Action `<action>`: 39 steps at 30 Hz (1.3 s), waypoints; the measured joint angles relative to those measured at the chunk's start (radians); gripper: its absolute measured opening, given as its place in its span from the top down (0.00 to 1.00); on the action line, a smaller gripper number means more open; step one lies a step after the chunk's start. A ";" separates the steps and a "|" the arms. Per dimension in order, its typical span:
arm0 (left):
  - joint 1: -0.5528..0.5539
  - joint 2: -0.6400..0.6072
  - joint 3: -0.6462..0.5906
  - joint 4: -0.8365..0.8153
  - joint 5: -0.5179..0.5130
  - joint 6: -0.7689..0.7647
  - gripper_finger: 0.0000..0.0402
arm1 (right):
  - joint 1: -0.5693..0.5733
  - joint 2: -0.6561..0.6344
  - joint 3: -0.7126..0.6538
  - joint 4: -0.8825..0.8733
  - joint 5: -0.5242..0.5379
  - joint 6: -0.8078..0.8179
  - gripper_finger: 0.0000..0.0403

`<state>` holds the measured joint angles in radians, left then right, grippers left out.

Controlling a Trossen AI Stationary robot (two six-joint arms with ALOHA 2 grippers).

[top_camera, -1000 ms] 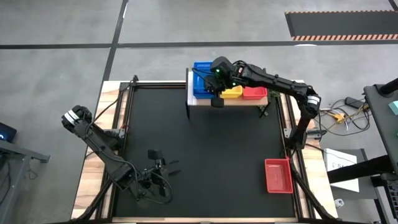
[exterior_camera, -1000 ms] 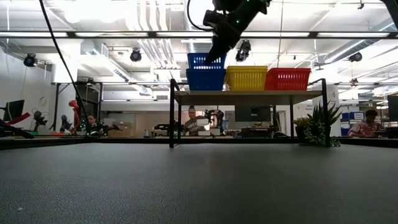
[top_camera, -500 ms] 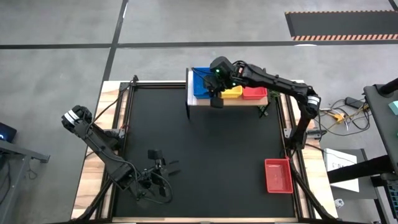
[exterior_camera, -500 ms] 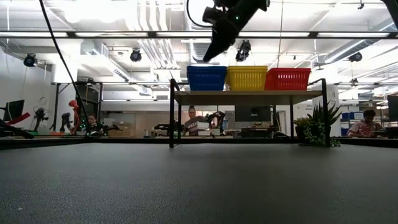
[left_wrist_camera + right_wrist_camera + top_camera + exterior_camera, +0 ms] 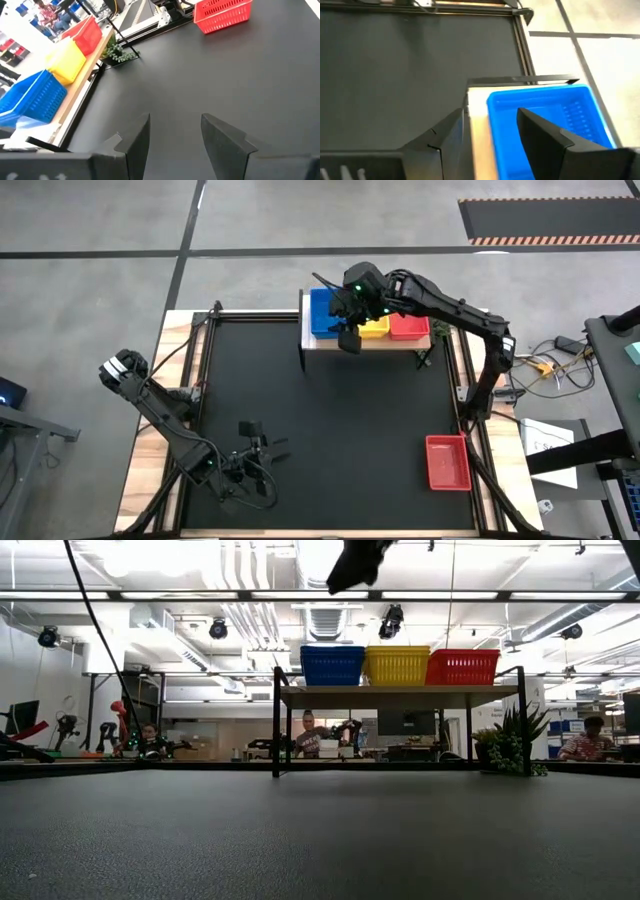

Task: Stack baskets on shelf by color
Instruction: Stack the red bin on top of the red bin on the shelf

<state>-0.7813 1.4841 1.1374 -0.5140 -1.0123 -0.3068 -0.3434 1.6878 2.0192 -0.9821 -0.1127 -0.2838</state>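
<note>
The light wood shelf [image 5: 400, 695] stands at the far edge of the black mat. On it, side by side, rest blue baskets [image 5: 332, 665], yellow baskets [image 5: 397, 665] and red baskets [image 5: 462, 666]. One more red basket [image 5: 447, 462] lies on the mat near the front right. My right gripper [image 5: 490, 111] hangs open above the near right corner of the blue basket [image 5: 545, 115], clear of it; in the low view it is high over the shelf [image 5: 358, 562]. My left gripper [image 5: 175, 117] waits open just above the mat at the front left [image 5: 270, 448].
A small potted plant [image 5: 510, 745] stands past the shelf's right end. Metal frame rails [image 5: 200, 360] run along the mat's left and right sides. Bare mat [image 5: 330, 420] spreads between the shelf and the near edge. People sit in the room behind.
My right gripper held a blue basket tilted over the blue one on the shelf, then let it go. That basket has dropped level into the blue stack. The gripper has since risen, moving a little toward the table's right.
</note>
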 joint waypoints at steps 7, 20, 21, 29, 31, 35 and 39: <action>0.010 0.000 0.001 0.015 0.000 0.083 0.60 | 0.113 -0.001 0.053 -0.150 -0.176 0.161 0.62; 0.022 -0.008 0.034 0.035 0.000 0.219 0.60 | 0.524 -0.011 -0.200 -0.469 -0.253 0.515 0.60; 0.022 -0.008 0.035 0.035 0.000 0.221 0.60 | 0.566 -0.015 -0.240 -0.476 -0.233 0.533 0.59; 0.022 -0.008 0.038 0.035 0.000 0.239 0.60 | 0.871 -0.029 -0.513 -0.412 -0.167 0.730 0.53; 0.022 -0.009 0.041 0.036 0.000 0.239 0.60 | 0.934 -0.034 -0.565 -0.370 -0.148 0.782 0.53; 0.022 -0.010 0.040 0.037 0.000 0.238 0.60 | 1.038 -0.048 -0.640 -0.307 -0.148 0.900 0.53; 0.022 -0.010 0.041 0.038 0.000 0.238 0.60 | 1.128 -0.067 -0.707 -0.278 -0.143 1.021 0.53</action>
<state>-0.7589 1.4746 1.1782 -0.4761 -1.0119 -0.0689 0.7846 1.6210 1.3126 -1.2599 -0.2561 0.7377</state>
